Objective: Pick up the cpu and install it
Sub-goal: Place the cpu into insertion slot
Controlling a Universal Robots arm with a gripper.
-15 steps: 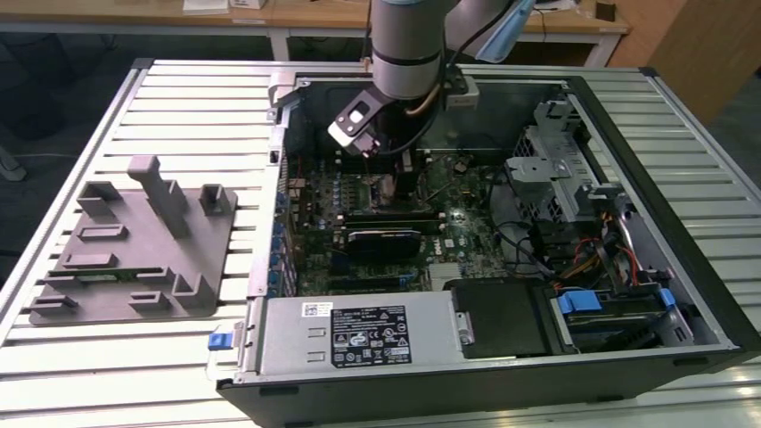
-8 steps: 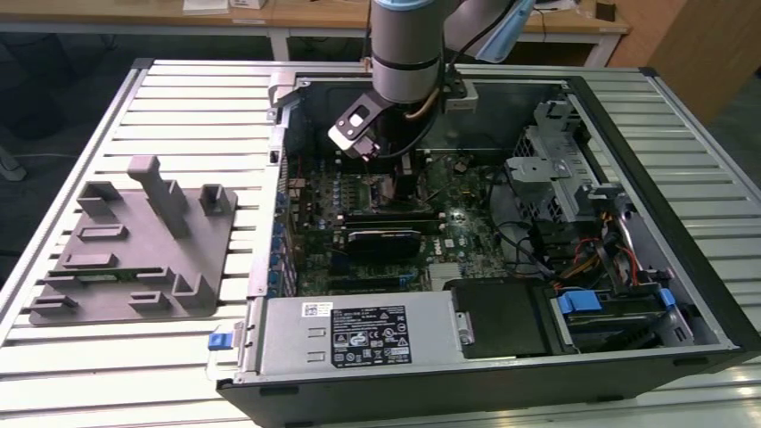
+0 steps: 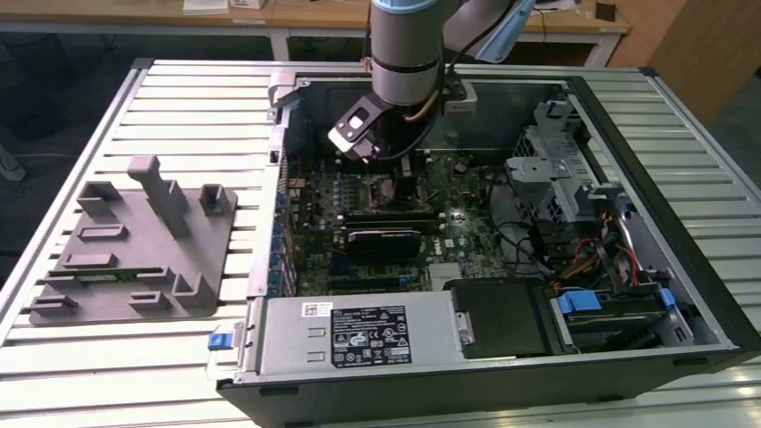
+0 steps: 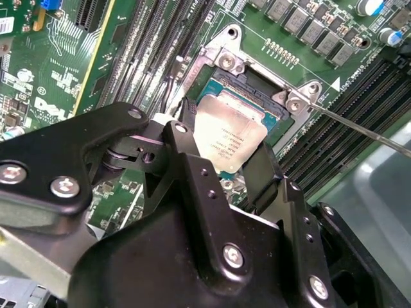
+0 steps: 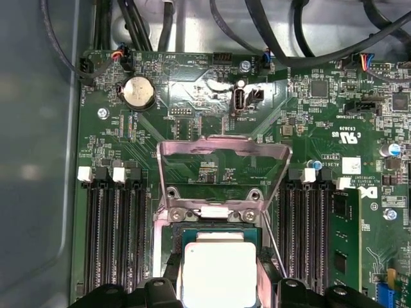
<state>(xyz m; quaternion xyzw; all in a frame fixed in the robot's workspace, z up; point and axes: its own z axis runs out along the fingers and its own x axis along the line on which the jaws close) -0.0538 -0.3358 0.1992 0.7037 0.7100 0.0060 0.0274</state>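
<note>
Gripper point(image 4: 225, 154) fingers closed on 2 opposite edges of the cpu point(image 4: 229, 136), holding it over the open socket point(image 4: 244, 90) on the motherboard point(image 5: 192, 128), bracket point(image 5: 225, 147) raised. Pickup done; seating unclear, release and bracket closure apparently left

square cpu with silver top point(image 5: 219, 273): smooth metal, satin sheen | green motherboard point(image 5: 192, 96): glossy lacquer | grey posted tray point(image 3: 107, 259): matt plastic | pale ribbed table point(image 3: 178, 116): smooth metal
</note>
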